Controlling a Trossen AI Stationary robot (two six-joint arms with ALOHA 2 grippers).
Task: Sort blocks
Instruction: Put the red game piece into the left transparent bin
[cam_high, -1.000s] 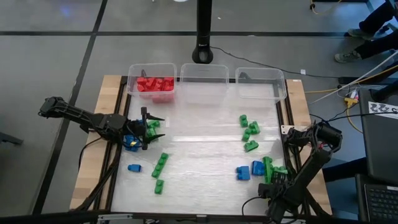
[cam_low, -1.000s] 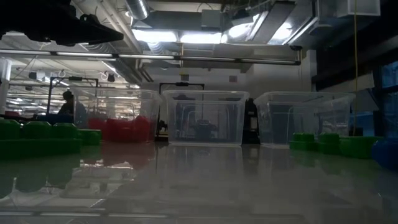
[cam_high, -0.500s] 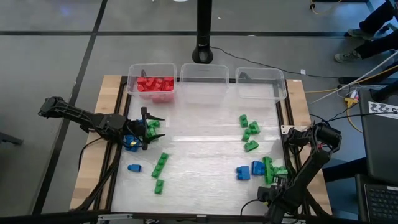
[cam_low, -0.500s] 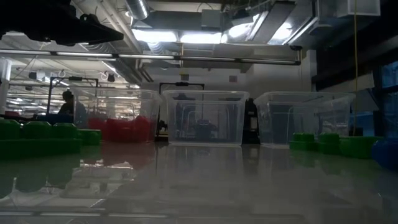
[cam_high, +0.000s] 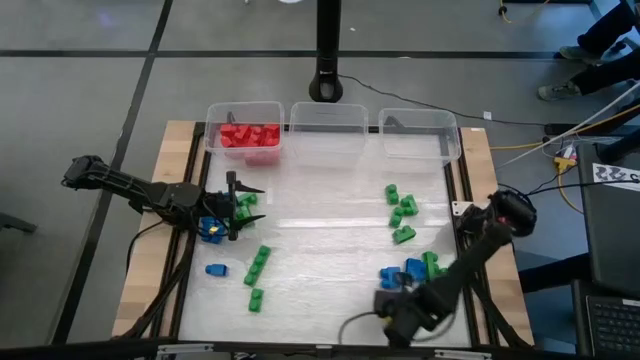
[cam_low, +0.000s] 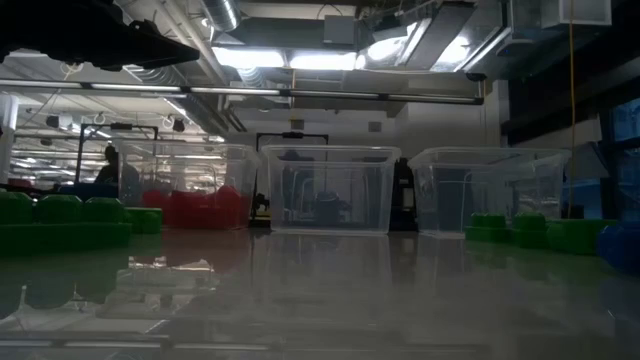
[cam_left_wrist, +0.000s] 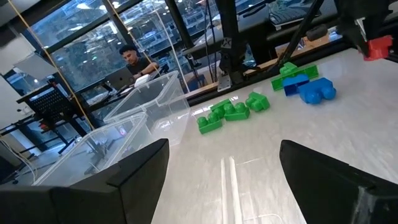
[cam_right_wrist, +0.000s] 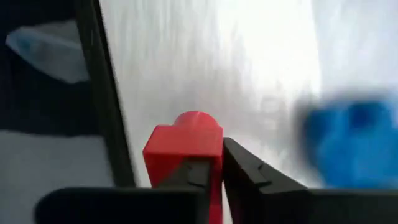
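Red blocks (cam_high: 249, 135) fill the left one of three clear bins at the far edge. Green blocks (cam_high: 401, 212) and blue blocks (cam_high: 403, 273) lie loose on the table, right and left. My right gripper (cam_high: 388, 303) hangs near the near edge, pointing steeply down, shut on a red block (cam_right_wrist: 183, 144), which also shows in the left wrist view (cam_left_wrist: 378, 48). My left gripper (cam_high: 250, 205) stands open and level at the table's left, beside green blocks (cam_high: 244, 207) and a blue block (cam_high: 210, 229); nothing is between its fingers (cam_left_wrist: 124, 180). My right gripper pinches the red block's lower part (cam_right_wrist: 214, 186) between its two fingers (cam_right_wrist: 245, 171), coming from above and pointing steeply down. The block's studded end (cam_right_wrist: 194, 121) sticks out past the fingertips. In the left wrist view the block looks clear of the table.
The middle bin (cam_high: 327, 120) and right bin (cam_high: 420, 132) stand at the far edge. More green blocks (cam_high: 258, 267) and a blue block (cam_high: 215, 270) lie at the near left. The table's middle (cam_high: 325, 230) is bare. A person sits beyond the bins (cam_left_wrist: 134, 59).
My right gripper has swung from the near right corner toward the table's left along the near edge, and has risen. The loose blocks lie as before.
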